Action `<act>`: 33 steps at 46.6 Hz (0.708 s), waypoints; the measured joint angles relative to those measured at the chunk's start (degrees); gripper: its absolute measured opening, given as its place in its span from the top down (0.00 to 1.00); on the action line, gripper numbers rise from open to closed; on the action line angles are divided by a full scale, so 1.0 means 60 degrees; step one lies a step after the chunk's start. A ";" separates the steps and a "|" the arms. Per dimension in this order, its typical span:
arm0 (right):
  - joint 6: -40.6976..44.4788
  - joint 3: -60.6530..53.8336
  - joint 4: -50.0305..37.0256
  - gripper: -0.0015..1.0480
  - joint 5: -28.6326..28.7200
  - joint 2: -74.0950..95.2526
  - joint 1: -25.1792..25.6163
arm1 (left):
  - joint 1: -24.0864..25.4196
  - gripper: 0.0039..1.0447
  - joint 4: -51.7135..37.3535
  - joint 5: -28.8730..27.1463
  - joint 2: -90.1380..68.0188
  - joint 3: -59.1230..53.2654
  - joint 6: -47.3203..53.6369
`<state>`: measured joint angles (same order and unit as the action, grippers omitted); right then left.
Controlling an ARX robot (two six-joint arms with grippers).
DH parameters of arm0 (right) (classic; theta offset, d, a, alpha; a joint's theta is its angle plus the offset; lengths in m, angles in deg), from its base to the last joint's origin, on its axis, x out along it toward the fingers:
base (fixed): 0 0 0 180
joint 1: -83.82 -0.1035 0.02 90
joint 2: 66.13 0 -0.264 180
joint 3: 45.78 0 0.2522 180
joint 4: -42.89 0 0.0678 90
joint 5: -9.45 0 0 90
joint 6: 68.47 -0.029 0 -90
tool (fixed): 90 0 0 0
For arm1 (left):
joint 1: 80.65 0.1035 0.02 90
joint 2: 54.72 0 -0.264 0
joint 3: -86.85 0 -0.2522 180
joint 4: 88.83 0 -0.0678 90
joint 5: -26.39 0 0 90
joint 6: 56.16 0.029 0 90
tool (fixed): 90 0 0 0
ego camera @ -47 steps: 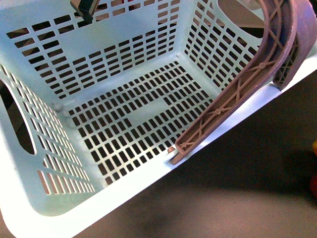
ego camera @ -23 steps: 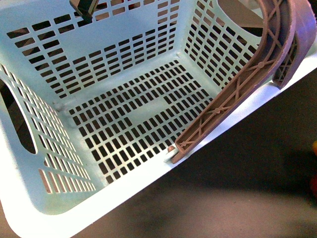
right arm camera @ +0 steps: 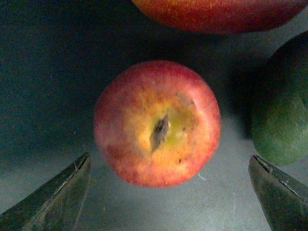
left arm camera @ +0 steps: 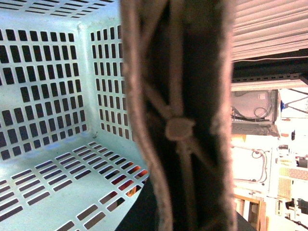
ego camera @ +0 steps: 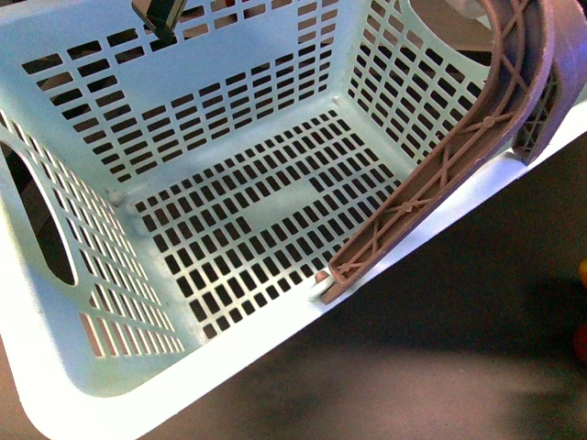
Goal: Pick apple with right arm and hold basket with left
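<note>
The pale mint basket [ego camera: 92, 385] fills the front view, tilted, with nothing on its slotted floor. Its ribbed brownish-mauve handle [ego camera: 459, 156] rises along the right side. In the left wrist view that handle [left arm camera: 178, 120] stands right against the camera; my left gripper is shut on it, and its fingertips show at the bottom on either side. The apple [right arm camera: 157, 122], red with a yellow patch round its stem dimple, lies on a dark surface. My right gripper [right arm camera: 169, 159] hangs open above it, one dark finger [right arm camera: 53, 197] on each side, not touching it.
A second red fruit [right arm camera: 221, 12] lies just beyond the apple and a dark green fruit [right arm camera: 284, 106] beside it. Bits of red and yellow fruit [ego camera: 581, 339] show at the front view's right edge. A dark object [ego camera: 154, 16] sits at the basket's far rim.
The basket has shifted slightly up and to the right in the front view, its handle with it.
</note>
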<state>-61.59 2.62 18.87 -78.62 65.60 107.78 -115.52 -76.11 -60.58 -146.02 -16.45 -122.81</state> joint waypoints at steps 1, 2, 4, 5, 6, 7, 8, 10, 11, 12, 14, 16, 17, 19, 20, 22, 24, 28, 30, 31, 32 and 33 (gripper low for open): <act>-0.0004 0.0113 0.0040 0.09 -0.0015 0.0073 -0.0018 | 0.0000 0.95 0.0000 0.0000 0.0000 0.0000 0.0000; -0.0004 0.0273 0.0091 0.09 -0.0011 0.0178 -0.0051 | 0.0000 0.95 0.0000 0.0004 -0.0004 0.0000 0.0000; -0.0011 0.0452 0.0135 0.09 -0.0044 0.0310 -0.0091 | 0.0000 0.95 0.0000 0.0007 -0.0004 0.0000 0.0000; -0.0011 0.0543 0.0157 0.09 -0.0066 0.0386 -0.0117 | 0.0000 0.95 0.0000 0.0011 0.0000 0.0000 -0.0004; -0.0011 0.0670 0.0197 0.09 -0.0095 0.0492 -0.0149 | 0.0000 0.95 0.0000 0.0015 -0.0004 0.0000 0.0000; -0.0015 0.0758 0.0230 0.09 -0.0117 0.0576 -0.0175 | 0.0000 0.95 0.0000 0.0015 -0.0004 0.0000 -0.0004; -0.0033 0.0867 0.0288 0.09 -0.0135 0.0681 -0.0200 | 0.0000 0.95 0.0000 0.0015 0.0000 0.0000 0.0000; -0.0036 0.1009 0.0332 0.09 -0.0146 0.0856 -0.0255 | 0.0000 0.95 0.0000 0.0011 -0.0004 0.0000 0.0000; -0.0033 0.1056 0.0350 0.09 -0.0149 0.0922 -0.0281 | 0.0000 0.95 0.0000 0.0007 0.0000 0.0000 0.0000; -0.0044 0.1111 0.0361 0.09 -0.0160 0.1027 -0.0310 | 0.0000 0.95 0.0000 0.0007 0.0000 0.0000 0.0000; -0.0084 0.1144 0.0364 0.09 -0.0186 0.1089 -0.0328 | 0.0000 0.95 0.0000 0.0004 0.0000 0.0000 0.0000; -0.0142 0.1166 0.0375 0.10 -0.0186 0.1144 -0.0361 | 0.0000 0.95 0.0000 0.0007 -0.0004 0.0000 0.0000; -0.0160 0.1173 0.0375 0.13 -0.0222 0.1173 -0.0372 | 0.0000 0.95 0.0000 0.0007 0.0000 0.0000 0.0000; -0.0182 0.1173 0.0368 0.17 -0.0226 0.1191 -0.0386 | 0.0000 0.95 0.0000 0.0011 -0.0004 0.0000 0.0000; -0.0197 0.1173 0.0368 0.19 -0.0230 0.1191 -0.0386 | 0.0000 0.95 0.0000 0.0007 -0.0004 0.0000 0.0000; -0.0219 0.1169 0.0357 0.23 -0.0230 0.1191 -0.0386 | 0.0000 0.95 0.0000 0.0007 0.0000 0.0000 0.0000; -0.0248 0.1155 0.0317 0.24 -0.0230 0.1191 -0.0382 | 0.0000 0.95 0.0000 0.0007 0.0000 0.0000 0.0000; -0.0266 0.0947 0.0106 0.24 -0.0211 0.1100 -0.0361 | 0.0000 0.95 0.0000 0.0004 0.0000 0.0000 0.0000; -0.0277 0.0816 0.0015 0.24 -0.0168 0.1020 -0.0346 | 0.0000 0.95 0.0000 0.0004 -0.0004 0.0000 0.0000; -0.0277 0.0761 -0.0022 0.24 -0.0157 0.0980 -0.0342 | 0.0000 0.95 0.0000 0.0007 -0.0004 0.0000 -0.0004; -0.0277 0.0583 -0.0120 0.24 -0.0120 0.0834 -0.0317 | 0.0000 0.95 0.0000 0.0007 0.0000 0.0000 0.0000; -0.0277 0.0517 -0.0153 0.24 -0.0098 0.0769 -0.0306 | 0.0000 0.95 0.0000 0.0007 0.0000 0.0000 0.0000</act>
<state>-63.26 5.72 17.95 -79.21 70.21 105.95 -115.52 -76.11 -60.54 -146.02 -16.45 -122.81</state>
